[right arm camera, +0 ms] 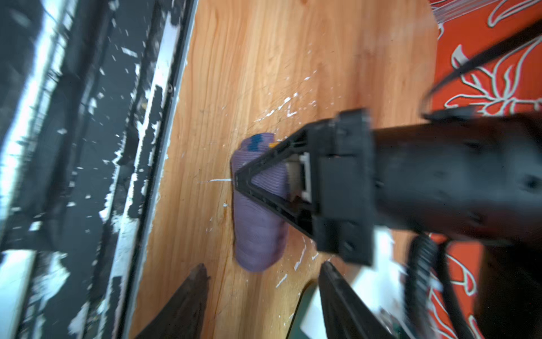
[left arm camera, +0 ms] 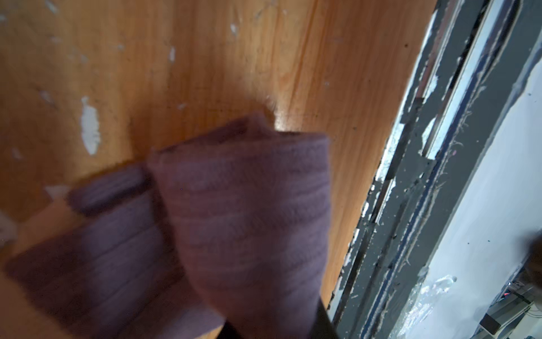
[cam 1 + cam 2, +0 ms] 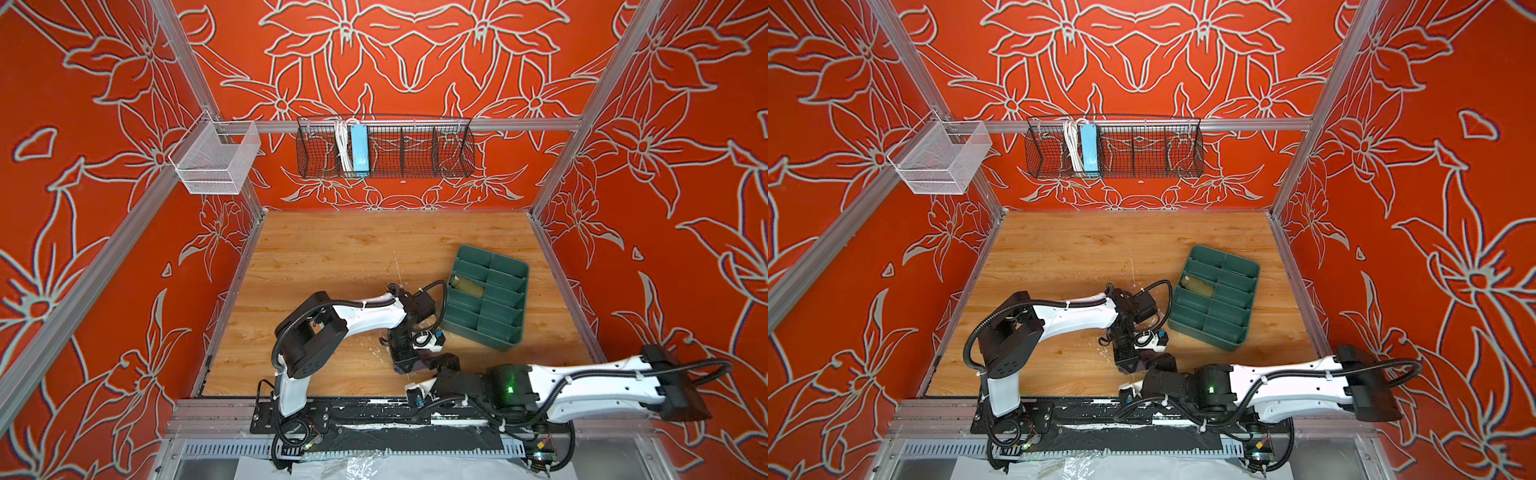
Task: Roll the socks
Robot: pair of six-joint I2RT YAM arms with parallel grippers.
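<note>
The purple sock (image 1: 261, 234) is seen loosely folded over into a bundle lying on the wooden table (image 3: 332, 257), near the table's front edge and roughly parallel to it. A navy and yellow stripe is shown at one end of the bundle. The bundle is clamped by the left gripper (image 1: 237, 179), whose jaws are drawn narrow across its middle; only the upper finger is shown clearly, so the lower contact is presumed rather than seen. The right gripper (image 1: 264, 273) is held just off the bundle's other end, its fingers spread apart with nothing between them.

A narrow strip of bare wood is left between the bundle and the chipped black rail (image 3: 374, 411) along the front edge.

The olive sock (image 3: 467, 286) is found rolled in one compartment of the green tray (image 3: 473, 332), which is set askew on the right side, well apart from the bundle. The back and left of the table are left open.
</note>
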